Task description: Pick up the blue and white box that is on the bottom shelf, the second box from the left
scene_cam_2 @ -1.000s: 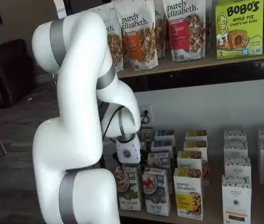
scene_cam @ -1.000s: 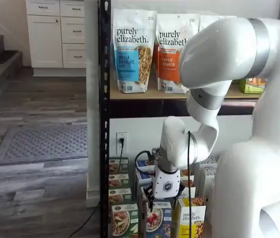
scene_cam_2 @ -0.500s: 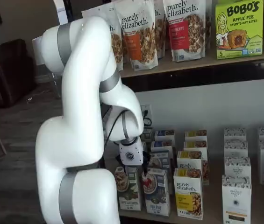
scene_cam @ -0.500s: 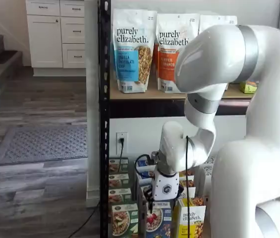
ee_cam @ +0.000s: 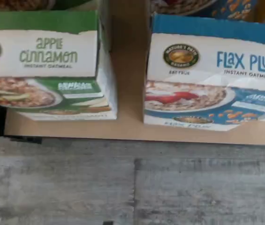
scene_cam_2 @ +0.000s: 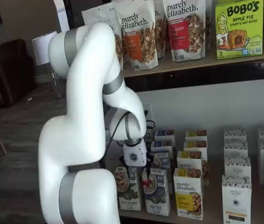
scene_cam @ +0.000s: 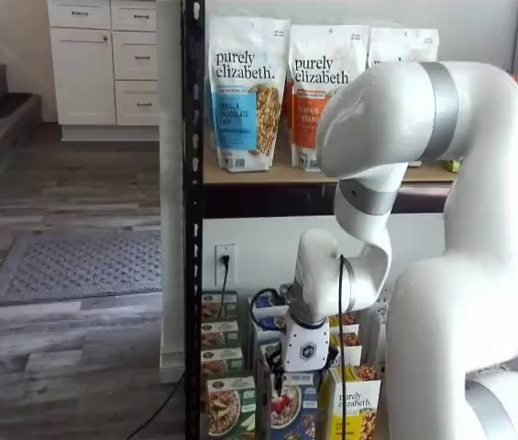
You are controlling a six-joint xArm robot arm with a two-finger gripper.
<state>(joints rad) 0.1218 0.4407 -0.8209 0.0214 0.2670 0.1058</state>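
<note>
The blue and white box [ee_cam: 207, 79], marked "Flax Plus", stands at the front of the bottom shelf [ee_cam: 128, 75]. It shows in both shelf views [scene_cam: 293, 409] [scene_cam_2: 157, 192], with a bowl of cereal and red berries on its face. My gripper [scene_cam_2: 141, 173] hangs straight down over the box's top front edge, its white body just above it; it also shows in a shelf view [scene_cam: 284, 379]. The black fingers are small and partly hidden against the cartons, so no gap can be made out. Nothing is seen held.
A green-and-white "Apple Cinnamon" carton [ee_cam: 48, 70] stands right beside the blue box [scene_cam_2: 129, 190]. A yellow "purely elizabeth" carton [scene_cam_2: 188, 193] stands on the other side. More rows of cartons stand behind. Granola bags [scene_cam: 245, 92] fill the upper shelf. A black rack post [scene_cam: 192, 220] is close by.
The arm has swung a little sideways and the gripper has come lower, from above the front cartons down to the top of the blue and white box.
</note>
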